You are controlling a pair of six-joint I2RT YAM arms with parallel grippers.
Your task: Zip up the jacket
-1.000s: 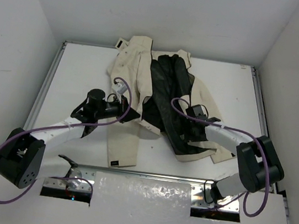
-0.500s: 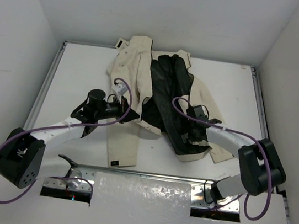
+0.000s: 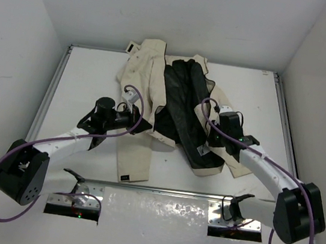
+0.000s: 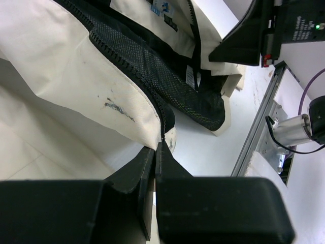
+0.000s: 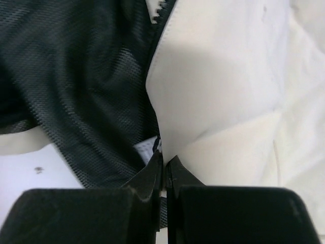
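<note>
The cream-beige jacket (image 3: 143, 70) lies open on the white table, its black mesh lining (image 3: 181, 100) showing in the middle. My left gripper (image 3: 142, 125) is shut on the bottom corner of the jacket's left front panel. In the left wrist view the jaws (image 4: 158, 146) pinch the end of the dark zipper line (image 4: 127, 66). My right gripper (image 3: 212, 144) is shut on the edge of the right front panel. In the right wrist view its tips (image 5: 165, 160) clamp the cream fabric (image 5: 218, 76) where it meets the mesh lining (image 5: 76, 76).
A metal rail (image 3: 159, 189) runs along the near table edge, with a crinkled sheet (image 3: 156, 215) just below it. White walls close in the table on the left, right and back. The rail (image 4: 264, 122) also shows in the left wrist view.
The right gripper has shut on the jacket's right front edge, and the right arm has swung its elbow out toward the near right. The left arm has not moved.
</note>
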